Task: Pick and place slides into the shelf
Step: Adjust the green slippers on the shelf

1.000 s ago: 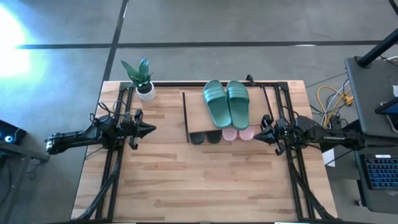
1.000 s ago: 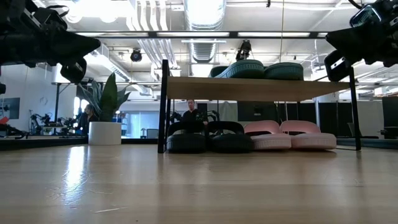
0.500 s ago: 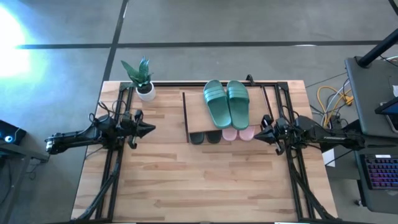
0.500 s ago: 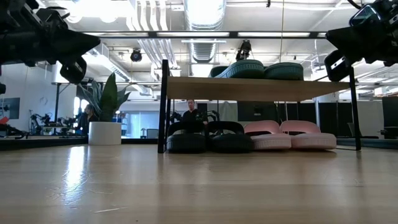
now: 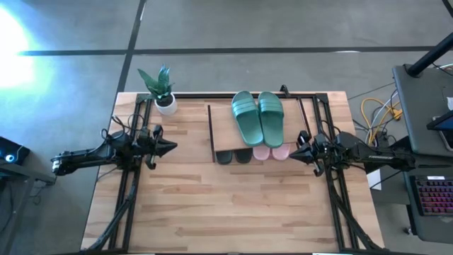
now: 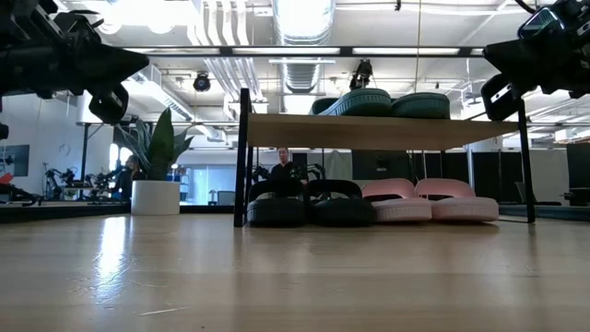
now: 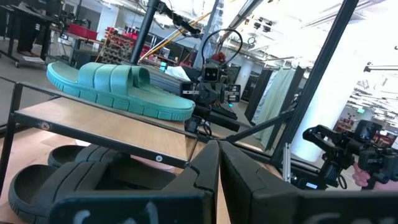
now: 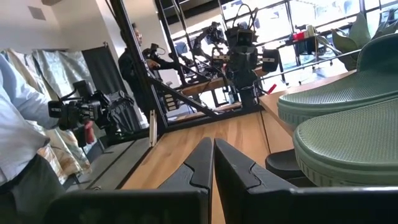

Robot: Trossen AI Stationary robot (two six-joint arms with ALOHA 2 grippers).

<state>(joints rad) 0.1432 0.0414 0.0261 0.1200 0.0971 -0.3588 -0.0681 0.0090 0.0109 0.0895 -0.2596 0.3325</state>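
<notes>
Filling the shelf (image 5: 221,124): six slides (two green (image 5: 256,117), two pink (image 6: 430,201), two black (image 6: 309,203)).

Room: grey concrete floor (image 5: 283,28) with dark seam lines, bright glare patch at one corner. Exposed ceiling ducts (image 6: 217,32) and strip lights overhead. Glass partitions and workbenches in the back. Potted plant (image 5: 161,88) on the wooden tabletop (image 5: 226,205).

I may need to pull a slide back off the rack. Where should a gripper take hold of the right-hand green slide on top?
Probably its wide strap, coming from above. The green slide lies flat, sole down, on the shelf top board, and the arched strap gives the fingers an edge; its twin crowds the inner side.
</notes>
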